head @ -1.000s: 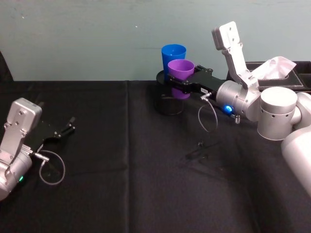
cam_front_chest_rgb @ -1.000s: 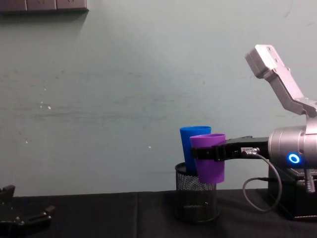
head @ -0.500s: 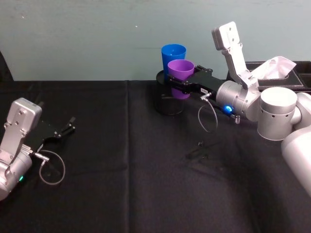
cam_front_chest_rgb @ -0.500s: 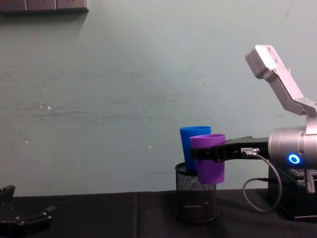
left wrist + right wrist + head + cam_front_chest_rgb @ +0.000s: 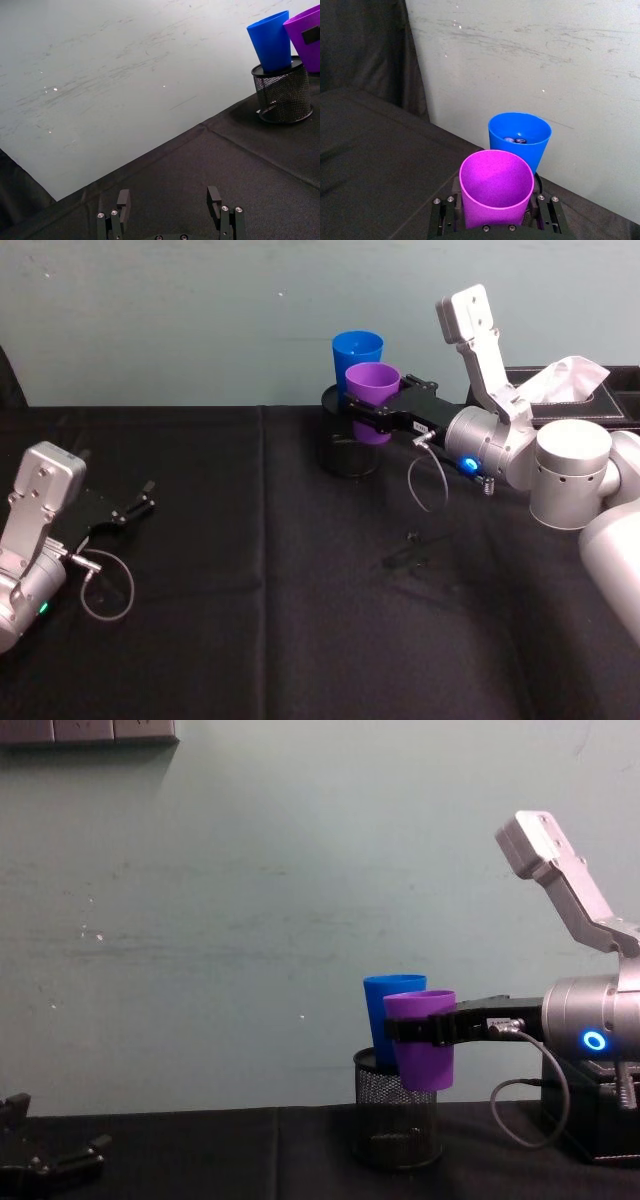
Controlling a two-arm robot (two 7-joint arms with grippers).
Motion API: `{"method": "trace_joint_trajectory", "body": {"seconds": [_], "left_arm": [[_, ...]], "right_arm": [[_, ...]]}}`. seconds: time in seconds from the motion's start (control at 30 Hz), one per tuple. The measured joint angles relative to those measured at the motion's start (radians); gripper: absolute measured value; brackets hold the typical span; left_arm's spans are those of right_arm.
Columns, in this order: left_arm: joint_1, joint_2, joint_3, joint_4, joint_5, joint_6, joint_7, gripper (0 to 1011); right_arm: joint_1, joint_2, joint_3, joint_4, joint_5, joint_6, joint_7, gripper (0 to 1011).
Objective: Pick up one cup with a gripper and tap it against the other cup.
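The purple cup (image 5: 372, 386) (image 5: 424, 1045) (image 5: 496, 184) (image 5: 306, 35) hangs upright above the table, clamped in my right gripper (image 5: 372, 410) (image 5: 415, 1030) (image 5: 496, 222), which is shut on it. Just behind it the blue cup (image 5: 357, 350) (image 5: 388, 995) (image 5: 519, 137) (image 5: 271, 41) stands upright on top of a black mesh pen holder (image 5: 347, 455) (image 5: 397, 1120) (image 5: 281, 95). The two cups overlap in the chest view; whether they touch I cannot tell. My left gripper (image 5: 135, 505) (image 5: 172, 202) rests open low at the table's left side, holding nothing.
A black box with white tissue (image 5: 570, 385) sits at the back right, behind my right arm. A black cloth (image 5: 260, 570) covers the table, and a pale green wall (image 5: 250, 900) rises close behind the cups.
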State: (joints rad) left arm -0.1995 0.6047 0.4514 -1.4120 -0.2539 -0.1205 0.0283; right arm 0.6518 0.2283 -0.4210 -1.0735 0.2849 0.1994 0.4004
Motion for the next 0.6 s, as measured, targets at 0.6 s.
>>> {"method": "trace_joint_trajectory", "body": {"seconds": [0.6], "left_arm": [[0.0, 0.0, 0.0, 0.0, 0.0, 0.0, 0.0, 1000]], "right_arm": [[0.0, 0.0, 0.0, 0.0, 0.0, 0.0, 0.0, 736]]}}
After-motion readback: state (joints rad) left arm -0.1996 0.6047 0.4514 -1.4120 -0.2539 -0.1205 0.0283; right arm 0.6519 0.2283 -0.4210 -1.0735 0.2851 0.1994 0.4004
